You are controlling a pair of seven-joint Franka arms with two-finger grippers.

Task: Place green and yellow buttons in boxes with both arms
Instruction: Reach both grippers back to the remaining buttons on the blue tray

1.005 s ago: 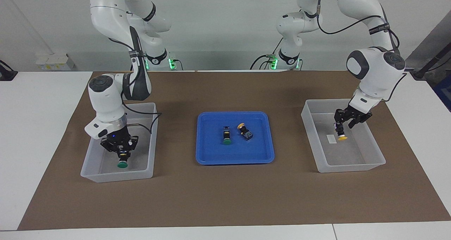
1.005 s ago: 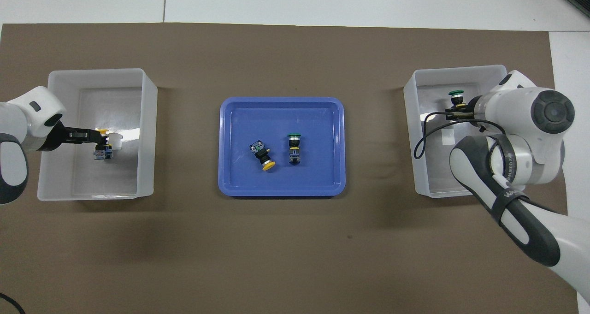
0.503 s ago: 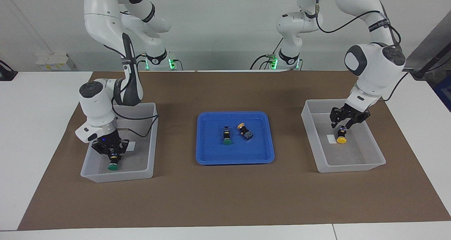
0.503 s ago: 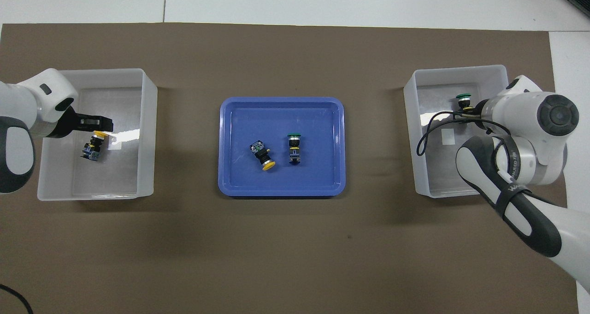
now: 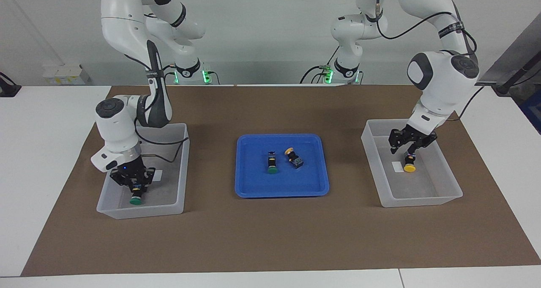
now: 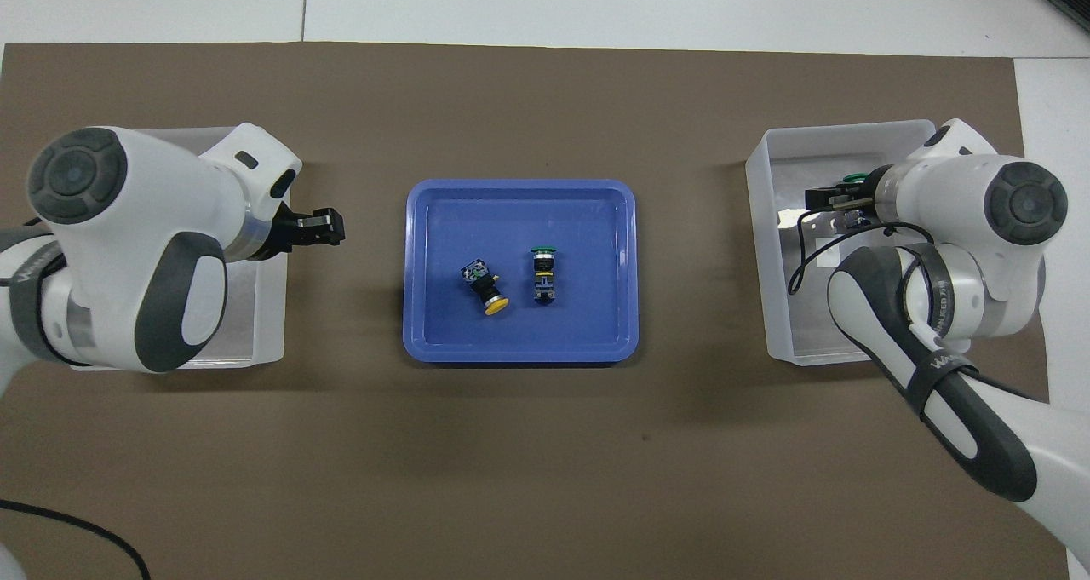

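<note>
A yellow button [image 5: 408, 166] lies on the floor of the box [image 5: 422, 201] at the left arm's end. My left gripper [image 5: 405, 150] hangs open above it, holding nothing; in the overhead view the left gripper [image 6: 334, 226] shows over that box's [image 6: 255, 341] tray-side wall and the arm hides the button. A green button [image 5: 135, 200] lies on its side in the box [image 5: 141, 212] at the right arm's end. My right gripper [image 5: 136, 187] sits just over it, fingers open. From overhead, the green button's cap [image 6: 850, 177] and base end peek past the right gripper [image 6: 813, 205].
Between the boxes a blue tray [image 5: 281, 190] holds a green button [image 5: 271, 163] and a yellow button [image 5: 293, 157], lying side by side. A brown mat covers the table. The right arm's cable loops down into its box [image 6: 771, 265].
The left gripper let go of the yellow button, then rose and swung toward the tray. The right gripper spread its fingers and rose a little.
</note>
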